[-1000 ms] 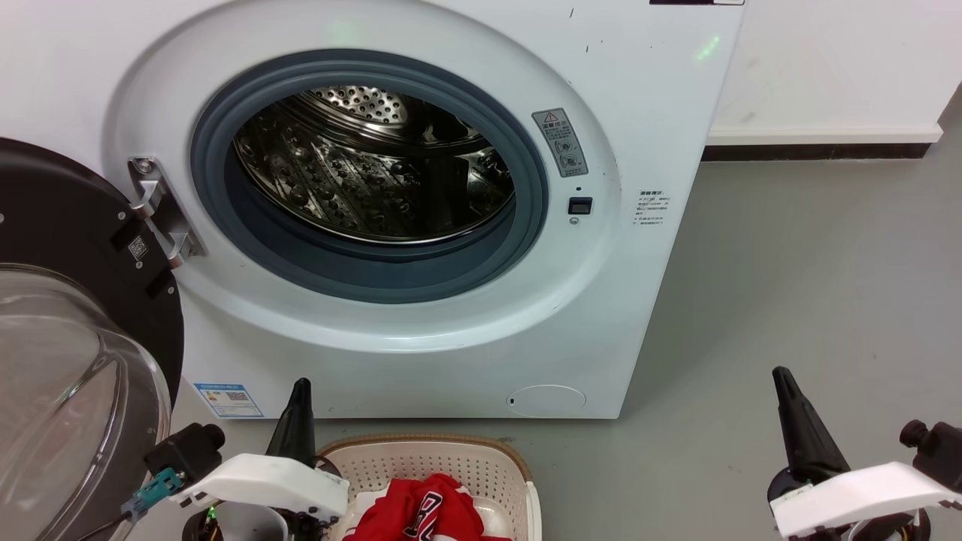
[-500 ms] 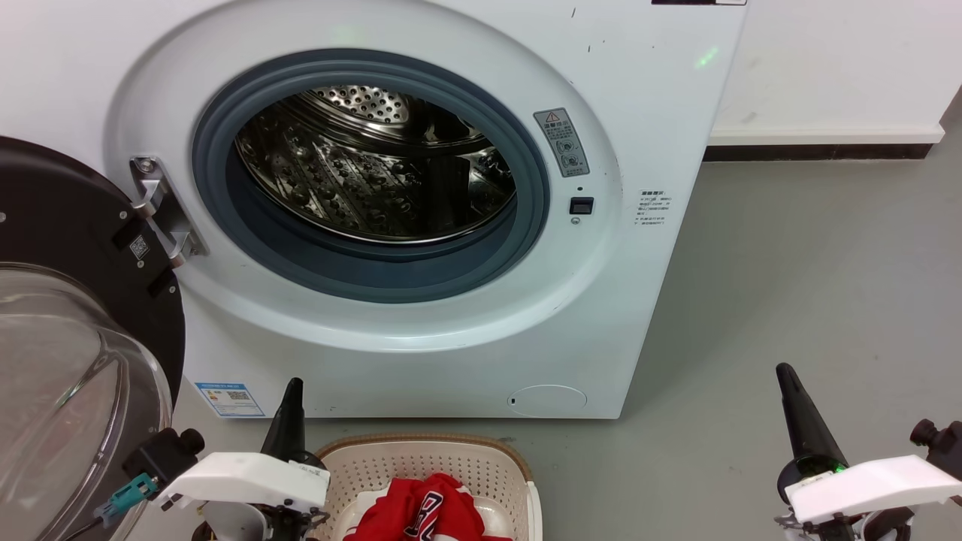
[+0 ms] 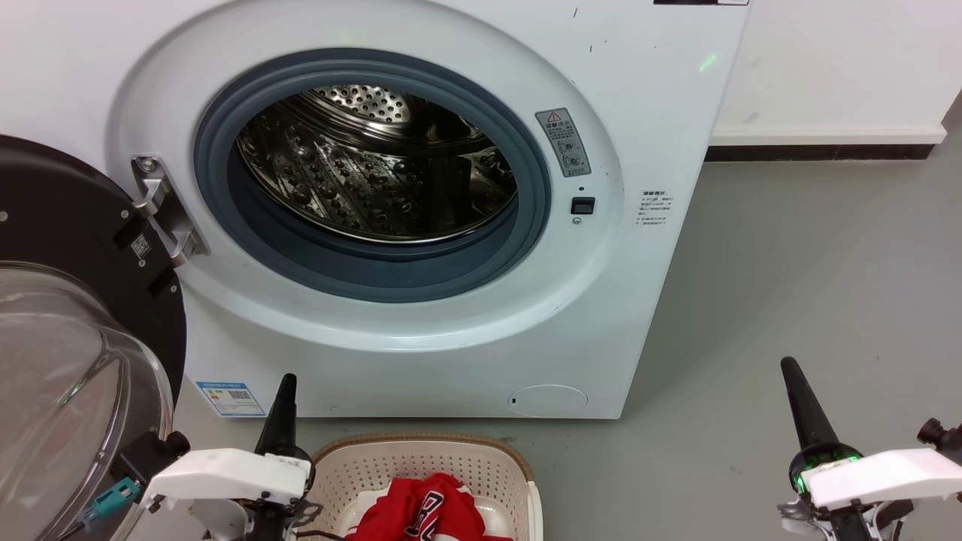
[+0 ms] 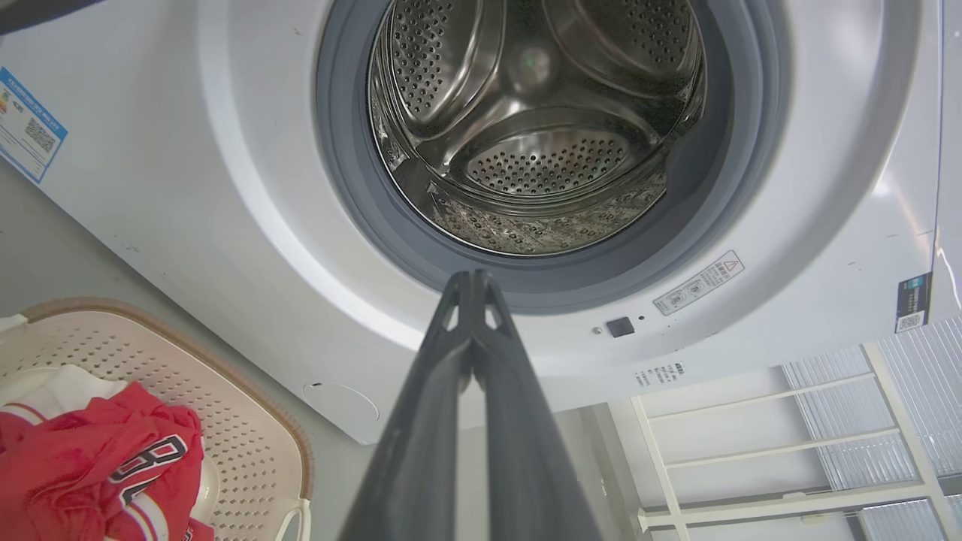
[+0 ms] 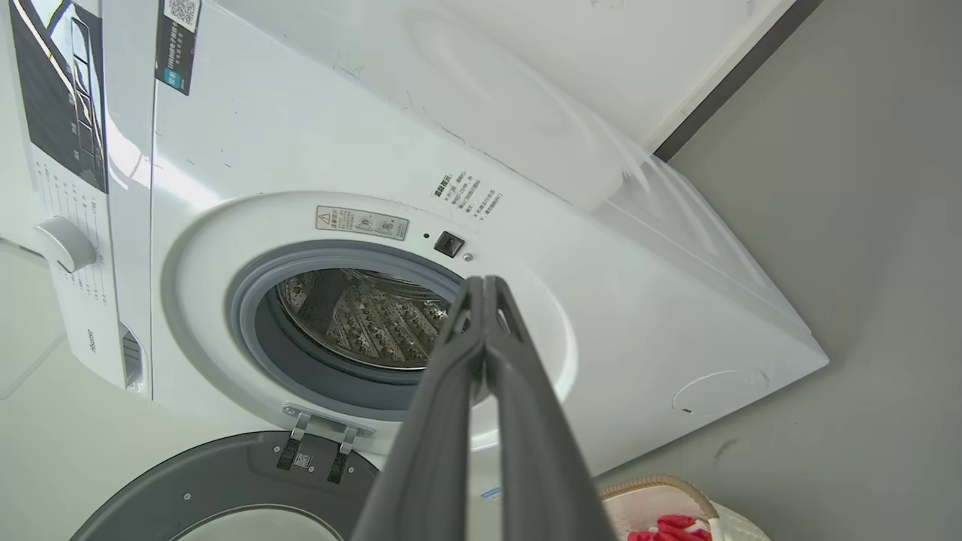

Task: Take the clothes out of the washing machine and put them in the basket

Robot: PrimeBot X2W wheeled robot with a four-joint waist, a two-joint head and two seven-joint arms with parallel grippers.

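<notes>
Clothes (image 3: 425, 515), one red heap, lie in one basket (image 3: 466, 469).

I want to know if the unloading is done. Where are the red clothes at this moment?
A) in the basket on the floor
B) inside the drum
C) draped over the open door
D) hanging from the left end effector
A: the red clothes lie in the basket in front of the washing machine, whose drum shows only bare steel.
</notes>
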